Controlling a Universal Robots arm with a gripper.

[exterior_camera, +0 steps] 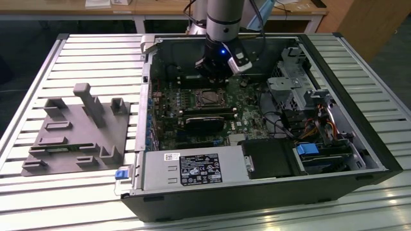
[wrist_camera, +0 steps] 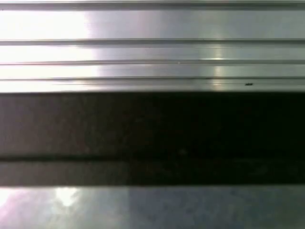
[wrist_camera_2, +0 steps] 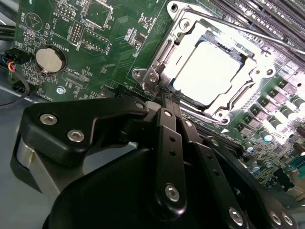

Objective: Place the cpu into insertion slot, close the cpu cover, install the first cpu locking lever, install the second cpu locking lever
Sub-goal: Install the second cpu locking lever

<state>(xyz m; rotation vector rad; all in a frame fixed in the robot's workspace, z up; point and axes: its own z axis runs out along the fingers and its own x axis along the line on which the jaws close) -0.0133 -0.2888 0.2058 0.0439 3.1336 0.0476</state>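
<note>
Currently locking-lever step, I judge | cpu [wrist_camera_2: 209,71] seated in insertion slot [exterior_camera: 209,97], cpu cover [wrist_camera_2: 164,52] down | my gripper [wrist_camera_2: 167,98] clenched, empty, at the cover's near corner | careful lever contact needed.

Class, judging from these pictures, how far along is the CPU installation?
Done: the cpu sits in the insertion slot, with the cpu cover lying flat around it. In hand: the gripper, fingers together, is at the socket's corner near a locking lever. Whether either lever is latched cannot be told.
</note>
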